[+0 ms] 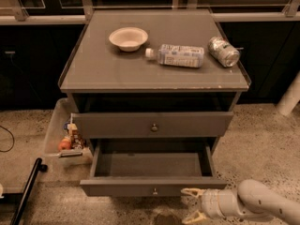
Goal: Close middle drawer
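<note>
Lining up for the push is the step you are working on now. The middle drawer (122, 185) is standing pulled well out of the cabinet (93, 74), with its grey box open to view. Its front is sitting low in the camera view, below the upper drawer (117, 124).

Your gripper (191, 204) is hovering at the bottom right, just beside the right part of that front and slightly below it. Its two fingers are spread apart and holding nothing. I cannot tell whether a fingertip is touching the wood, though it is looking very close.

By my reading, some of the closing is done already. The next move is calling for a flat, steady push straight toward the cabinet. You are wanting contact on the front panel itself, nearer the small knob (154, 191) than the corner; otherwise the drawer may be twisting on its runners and jamming. Raising the gripper a little first is probably helping, since it is sitting near the front's lower edge.
</note>
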You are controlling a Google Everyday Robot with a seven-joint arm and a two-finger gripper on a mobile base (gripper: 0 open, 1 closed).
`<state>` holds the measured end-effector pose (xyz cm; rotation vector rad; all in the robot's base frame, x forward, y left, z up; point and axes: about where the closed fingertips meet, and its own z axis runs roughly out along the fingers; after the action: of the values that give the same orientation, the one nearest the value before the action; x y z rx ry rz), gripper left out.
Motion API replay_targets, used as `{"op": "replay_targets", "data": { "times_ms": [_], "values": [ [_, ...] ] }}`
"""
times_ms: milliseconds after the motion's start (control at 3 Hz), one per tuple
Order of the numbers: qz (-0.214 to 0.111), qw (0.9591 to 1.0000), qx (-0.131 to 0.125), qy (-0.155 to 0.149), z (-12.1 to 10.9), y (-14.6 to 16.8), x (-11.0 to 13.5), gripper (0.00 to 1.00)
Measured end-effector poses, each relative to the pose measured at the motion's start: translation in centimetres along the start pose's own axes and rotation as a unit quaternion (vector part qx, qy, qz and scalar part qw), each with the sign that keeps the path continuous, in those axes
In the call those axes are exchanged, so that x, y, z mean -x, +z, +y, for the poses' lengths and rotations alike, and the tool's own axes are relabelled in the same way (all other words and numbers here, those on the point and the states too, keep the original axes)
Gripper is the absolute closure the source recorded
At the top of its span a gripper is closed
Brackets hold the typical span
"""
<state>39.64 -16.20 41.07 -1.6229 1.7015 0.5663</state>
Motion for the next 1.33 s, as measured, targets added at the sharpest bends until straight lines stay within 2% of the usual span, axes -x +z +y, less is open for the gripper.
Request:
{"op": "replay_targets", "data": {
  "times_ms": [333,667,1000,1333],
  "values": [
    [0.001,0.9999,-0.007,-0.012,-2.4,1.0,-0.1,0.59],
    [0.025,0.9995,-0.009,-0.017,-6.2,2.0,-1.8,0.83],
    [0.035,0.9991,-0.013,-0.018,-7.4,1.9,-2.2,1.0],
    [0.076,0.9964,-0.036,-0.006,-12.2,0.6,-4.0,1.0]
  ]
}}
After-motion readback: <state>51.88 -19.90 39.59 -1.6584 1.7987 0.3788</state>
